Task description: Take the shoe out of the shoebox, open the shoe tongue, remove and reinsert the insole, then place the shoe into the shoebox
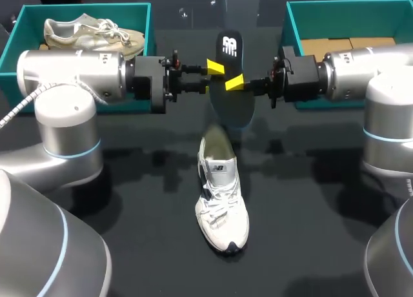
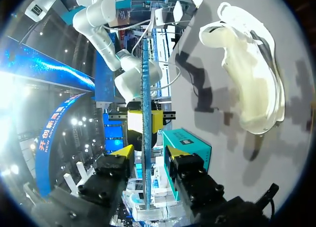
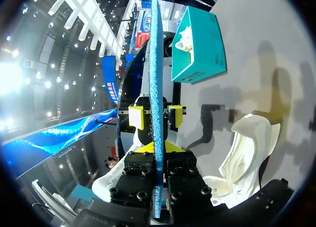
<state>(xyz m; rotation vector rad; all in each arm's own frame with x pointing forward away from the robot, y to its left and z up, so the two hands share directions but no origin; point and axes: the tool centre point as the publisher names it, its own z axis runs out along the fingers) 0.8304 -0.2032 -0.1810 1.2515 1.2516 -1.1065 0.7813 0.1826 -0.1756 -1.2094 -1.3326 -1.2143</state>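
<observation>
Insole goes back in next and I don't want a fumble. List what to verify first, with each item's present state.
1. Right pincer shut on the insole: ok.
2. Left pincer gripping the insole: not ok; its fingers stand open on either side of the edge.
3. Shoe upright on the table, opening facing up: ok.
4. Insole held above the shoe's heel end: ok.
5. Tongue pulled back far enough: cannot tell.

Insole (image 2: pixel 145 89) edge-on within spread gripper (image 2: pixel 147 151), untouched; shoe (image 2: pixel 252 79) ahead.
</observation>
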